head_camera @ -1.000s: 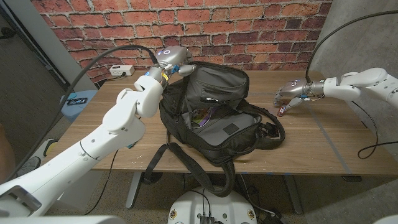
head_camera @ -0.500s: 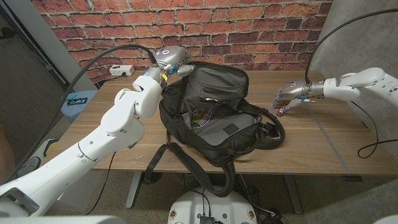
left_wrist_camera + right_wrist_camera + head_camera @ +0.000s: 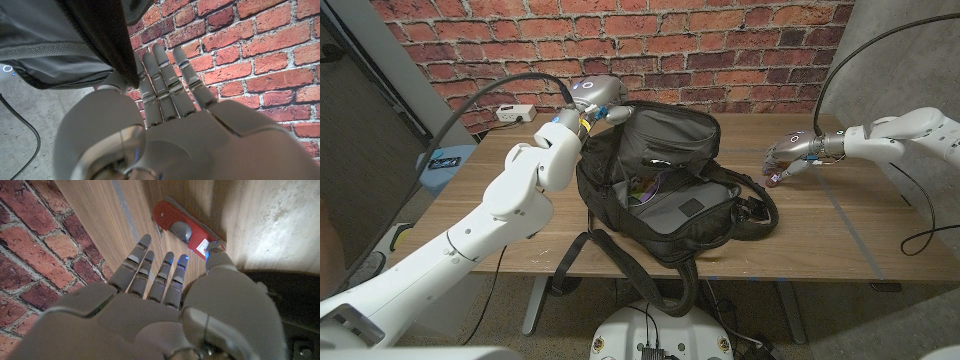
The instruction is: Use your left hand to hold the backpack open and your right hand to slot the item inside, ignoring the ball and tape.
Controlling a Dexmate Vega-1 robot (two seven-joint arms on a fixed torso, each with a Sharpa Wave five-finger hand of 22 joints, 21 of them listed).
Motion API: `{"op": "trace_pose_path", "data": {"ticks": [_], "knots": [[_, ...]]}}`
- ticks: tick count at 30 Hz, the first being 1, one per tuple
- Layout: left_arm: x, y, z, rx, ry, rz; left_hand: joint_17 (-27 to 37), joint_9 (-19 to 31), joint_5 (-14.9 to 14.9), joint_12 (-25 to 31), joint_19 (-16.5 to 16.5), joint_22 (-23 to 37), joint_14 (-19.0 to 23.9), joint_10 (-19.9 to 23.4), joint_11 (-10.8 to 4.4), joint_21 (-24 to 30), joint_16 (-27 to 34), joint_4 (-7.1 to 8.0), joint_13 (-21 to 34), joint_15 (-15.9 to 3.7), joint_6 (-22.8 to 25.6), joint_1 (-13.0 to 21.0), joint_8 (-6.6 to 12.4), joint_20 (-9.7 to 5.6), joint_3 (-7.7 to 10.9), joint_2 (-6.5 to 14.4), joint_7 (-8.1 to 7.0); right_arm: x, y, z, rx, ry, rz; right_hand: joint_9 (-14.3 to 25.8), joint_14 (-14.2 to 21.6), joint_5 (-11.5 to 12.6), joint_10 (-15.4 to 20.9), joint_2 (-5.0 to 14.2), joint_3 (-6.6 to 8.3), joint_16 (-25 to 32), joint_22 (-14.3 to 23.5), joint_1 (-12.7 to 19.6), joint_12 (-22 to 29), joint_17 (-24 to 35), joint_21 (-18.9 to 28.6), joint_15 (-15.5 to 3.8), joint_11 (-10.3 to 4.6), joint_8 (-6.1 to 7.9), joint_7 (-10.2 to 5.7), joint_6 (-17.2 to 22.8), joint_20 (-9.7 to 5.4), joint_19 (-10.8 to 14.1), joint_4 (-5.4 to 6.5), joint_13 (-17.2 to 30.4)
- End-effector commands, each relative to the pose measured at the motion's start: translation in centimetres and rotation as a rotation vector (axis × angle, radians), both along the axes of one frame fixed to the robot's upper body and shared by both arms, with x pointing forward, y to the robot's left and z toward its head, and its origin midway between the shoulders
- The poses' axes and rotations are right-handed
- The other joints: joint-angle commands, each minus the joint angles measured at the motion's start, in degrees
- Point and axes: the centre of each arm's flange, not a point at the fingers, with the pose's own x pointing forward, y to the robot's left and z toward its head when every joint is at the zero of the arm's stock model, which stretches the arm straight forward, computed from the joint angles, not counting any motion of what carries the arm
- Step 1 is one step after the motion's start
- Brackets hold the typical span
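Scene: We stand at the wooden tabletop [image 3: 840,235], left hand [image 3: 597,96] up at the rear rim of the black backpack [image 3: 670,180], right hand [image 3: 786,156] low over the table toward its right edge.

Left hand: In the left wrist view its fingers [image 3: 165,80] lie against the bag's dark fabric edge and seem to hold the flap up; we cannot tell how firm that grip is. The mouth gapes toward the front edge.

Right hand: Fingers spread and holding nothing. In the right wrist view the fingertips [image 3: 175,262] hover just beside the red item [image 3: 187,225], the thumb tip nearest its labelled end; contact is unclear.

Item: A flat red bar with a grey button and a white label, lying flat on the tabletop right of the bag, between the bag and the right edge.

Axis: Long and narrow. In the right wrist view it lies across the line of the fingers, the labelled end toward the thumb.

Doing it well: We judge the pick should pinch across the narrow width. A flat bar may slide on wood, so we would press lightly, lift, then carry it leftward into the open mouth while the left hand keeps the flap high.
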Motion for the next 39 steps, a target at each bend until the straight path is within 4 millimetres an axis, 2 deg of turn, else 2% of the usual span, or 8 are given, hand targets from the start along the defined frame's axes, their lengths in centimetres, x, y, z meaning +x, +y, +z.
{"op": "trace_pose_path", "data": {"ticks": [1, 27, 39], "knots": [[0.1, -0.5, -0.2, -0.002, 0.006, -0.011, 0.2, 0.2, 0.4, 0.4, -0.3, 0.0, 0.4, -0.1, -0.14, 0.6, -0.2, 0.08, 0.2, 0.23, -0.1, 0.7, 0.44, -0.14, 0.44, 0.0, 0.14, -0.4, -0.3, 0.9, 0.003, 0.001, -0.018, 0.1, 0.3, 0.5, 0.2, -0.06, -0.25, 0.1, 0.1, 0.6, -0.1, 0.2, -0.1, -8.25, -0.06, -0.18, 0.07, 0.1, -3.07, 0.0, 0.01, 0.1], [-1.3, -1.1, -1.0, 0.006, -0.01, 0.01, 0.4, 0.0, 0.3, 0.6, -0.7, -0.2, 0.5, -0.1, -0.09, 1.5, -0.5, 0.17, 0.1, 0.21, -0.3, 0.5, 0.74, -0.19, 0.45, 0.0, -0.04, -0.6, -1.0, 0.6, -0.06, -0.031, 0.046, 0.1, 0.8, 0.7, 0.9, -0.07, -0.78, 0.3, 0.1, 0.6, -0.2, 0.3, -0.2, -8.66, -0.21, -0.21, -0.08, 0.8, -3.07, 0.1, 0.21, 0.1], [-1.8, -1.9, -1.2, 0.011, -0.012, 0.025, 0.5, -0.1, 0.3, 0.6, -0.9, -0.3, 0.7, -0.1, 0.0, 2.0, -0.7, 0.05, -0.2, 0.14, -0.4, 0.6, 0.87, -0.23, 0.5, 0.0, 0.09, 0.2, -1.0, 0.3, -0.085, -0.048, 0.092, 0.1, 0.9, 0.8, 0.8, -0.14, -0.99, 0.2, 0.1, 0.7, -0.4, 0.3, -0.2, -8.68, -0.25, -0.33, -0.07, 0.8, -3.11, 0.1, 0.21, 0.1]]}}
